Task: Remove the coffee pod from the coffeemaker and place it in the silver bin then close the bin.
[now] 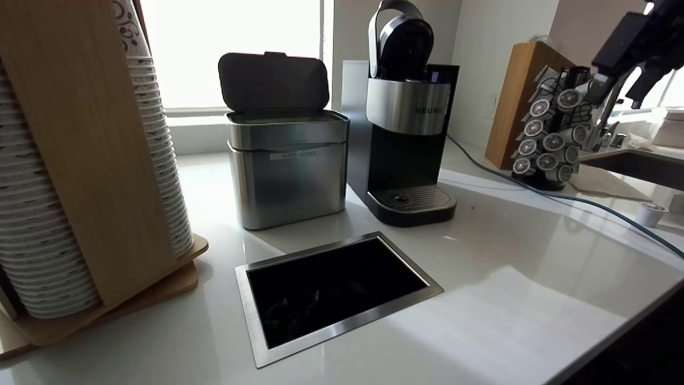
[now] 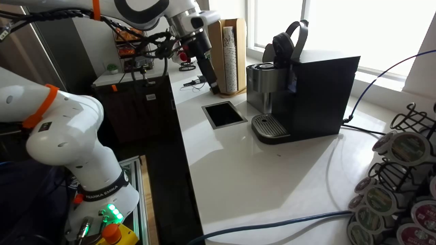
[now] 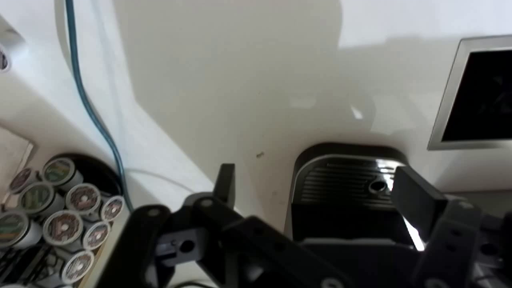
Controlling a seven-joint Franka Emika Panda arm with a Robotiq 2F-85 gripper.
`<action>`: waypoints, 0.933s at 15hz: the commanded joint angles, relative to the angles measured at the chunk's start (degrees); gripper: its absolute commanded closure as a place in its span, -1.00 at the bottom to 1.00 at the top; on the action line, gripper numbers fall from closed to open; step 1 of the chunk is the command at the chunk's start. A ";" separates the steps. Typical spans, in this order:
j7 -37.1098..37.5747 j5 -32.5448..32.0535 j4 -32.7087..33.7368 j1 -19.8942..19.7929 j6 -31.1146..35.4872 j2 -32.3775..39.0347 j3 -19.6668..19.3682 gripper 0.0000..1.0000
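Note:
The black coffeemaker (image 1: 409, 107) stands on the counter with its top and silver handle raised; it also shows in an exterior view (image 2: 316, 98). Its pod holder is exposed, with a round shape at its top (image 2: 267, 66); I cannot tell whether this is the coffee pod. In the wrist view its drip tray (image 3: 340, 184) shows between and beyond the fingers. The silver bin (image 1: 291, 182) stands beside it with its black lid (image 1: 273, 83) up; in an exterior view the bin (image 2: 257, 98) is partly hidden by the coffeemaker. My gripper (image 3: 316, 172) is open, holds nothing, and is high above the counter, apart from both.
A steel-rimmed countertop opening (image 1: 251, 321) lies in front of the bin. A wooden cup rack (image 1: 91, 160) stands at one side, a pod carousel (image 1: 553, 133) at the other. A blue cable (image 2: 272, 224) crosses the counter. A loose pod (image 1: 651, 214) stands near the sink.

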 commanded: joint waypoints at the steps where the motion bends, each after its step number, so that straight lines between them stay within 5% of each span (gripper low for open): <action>1: 0.92 -2.53 10.21 -1.76 3.78 8.24 -0.09 -1.00; 8: 13.99 -1.03 30.93 -2.53 10.22 24.04 2.89 -1.00; 9: 10.34 -1.22 24.82 -1.57 10.93 18.33 1.04 -1.00; 14: 10.62 -1.25 26.34 -1.36 10.92 19.81 0.90 -1.00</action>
